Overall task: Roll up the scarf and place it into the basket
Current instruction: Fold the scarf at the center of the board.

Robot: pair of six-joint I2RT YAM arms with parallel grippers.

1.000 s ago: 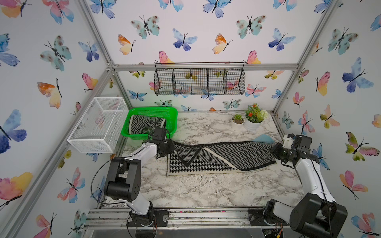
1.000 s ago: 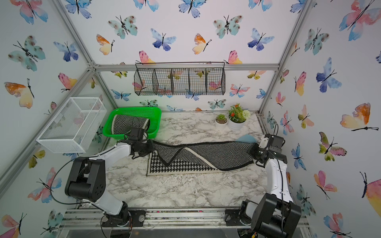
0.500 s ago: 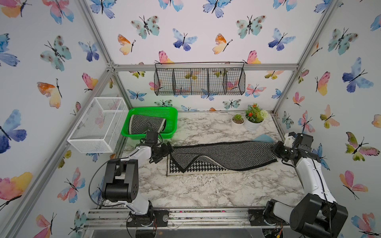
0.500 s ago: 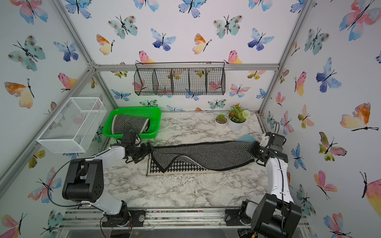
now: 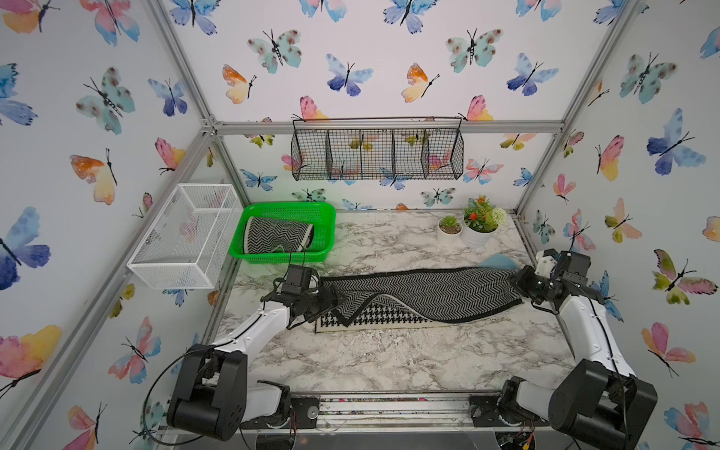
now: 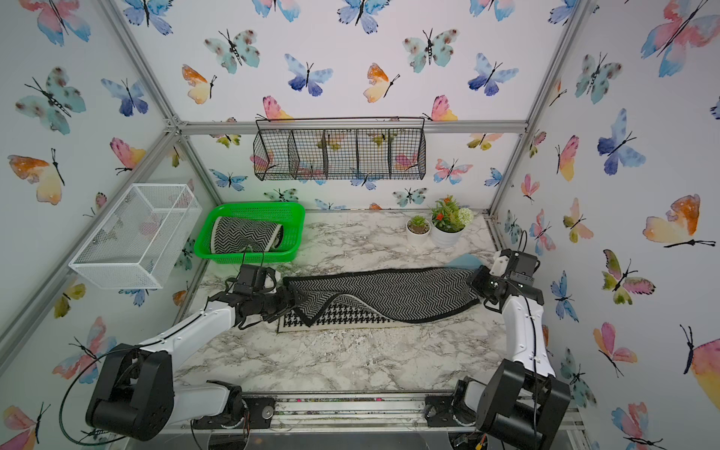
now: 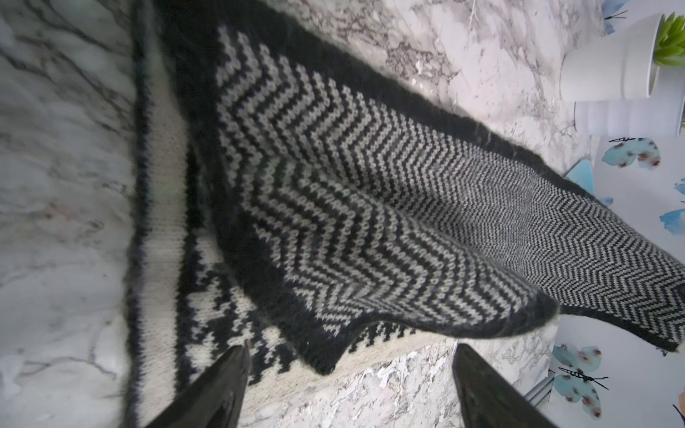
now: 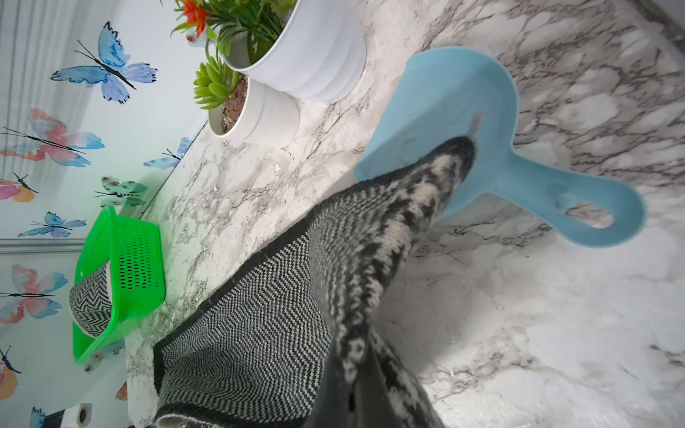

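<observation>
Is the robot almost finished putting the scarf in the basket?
Partly. Done: one rolled black-and-white zigzag scarf sits in the bright green plastic basket. In hand: the right gripper pinches one end of a long black-and-white knitted scarf lying unrolled; the left gripper is open at the other end. Left: rolling it and putting it in.
</observation>
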